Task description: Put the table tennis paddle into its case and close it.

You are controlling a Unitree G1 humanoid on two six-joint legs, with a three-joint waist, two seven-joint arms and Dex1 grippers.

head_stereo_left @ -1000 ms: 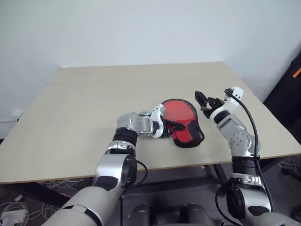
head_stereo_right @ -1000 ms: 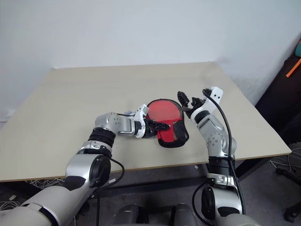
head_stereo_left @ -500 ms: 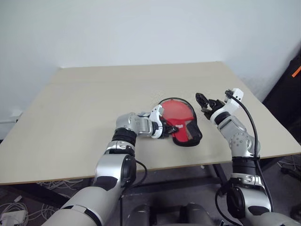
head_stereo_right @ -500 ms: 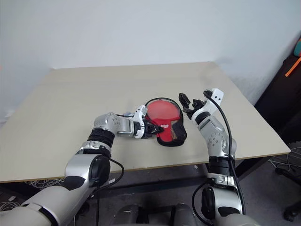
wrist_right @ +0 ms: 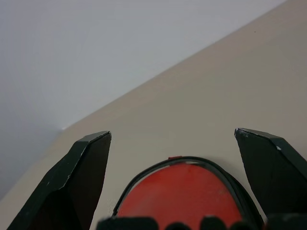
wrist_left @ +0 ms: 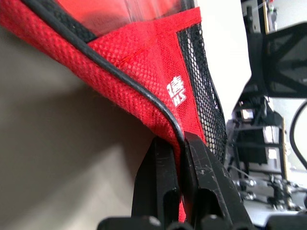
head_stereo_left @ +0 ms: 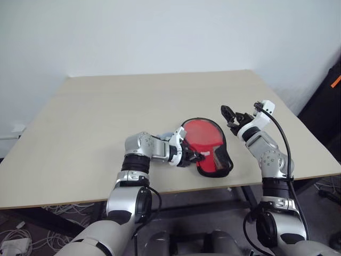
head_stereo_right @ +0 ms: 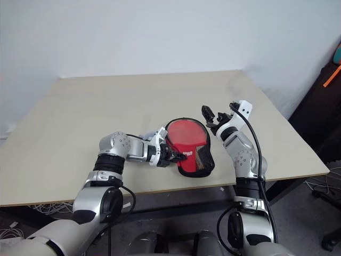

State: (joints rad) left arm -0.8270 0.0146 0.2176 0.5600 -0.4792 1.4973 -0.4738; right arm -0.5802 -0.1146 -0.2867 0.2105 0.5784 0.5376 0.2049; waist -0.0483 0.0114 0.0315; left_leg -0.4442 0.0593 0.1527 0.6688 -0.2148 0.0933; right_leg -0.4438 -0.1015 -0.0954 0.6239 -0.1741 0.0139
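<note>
- My left tool (wrist_left: 175,158) is clamped tight on the black-piped edge of the case (head_stereo_left: 209,146); the wrist view shows red mesh fabric pinched between the two fingers (wrist_left: 158,191).
- My right tool (head_stereo_left: 234,114) hangs spread wide and empty, just off the case's far right side and above the counter (head_stereo_left: 96,117), holding nothing.
- The case lies on the counter near the front edge, right of centre, between my two tools, round end far and narrow end near.
- A red round face shows through the see-through panel, so I judge the table tennis paddle (head_stereo_right: 184,136) is already inside; I can't see the handle.
- Can't tell whether the zip is shut or how far it has run; no puller that I can make out.
- Handling, my judgement: the case is soft and light, fabric and mesh, so it bunches and drags if pulled from one side only. The paddle inside is stiff and gives the pouch some body.
- The clear panel looks slick; poor place to pinch. The piping seam is the better hold, and it is what my left tool has.
- For closing I'd take the zip puller with the free right tool while the left anchors the seam.
- Risk: the pouch slides on the smooth counter, or the fabric slips out of the pinch.
</note>
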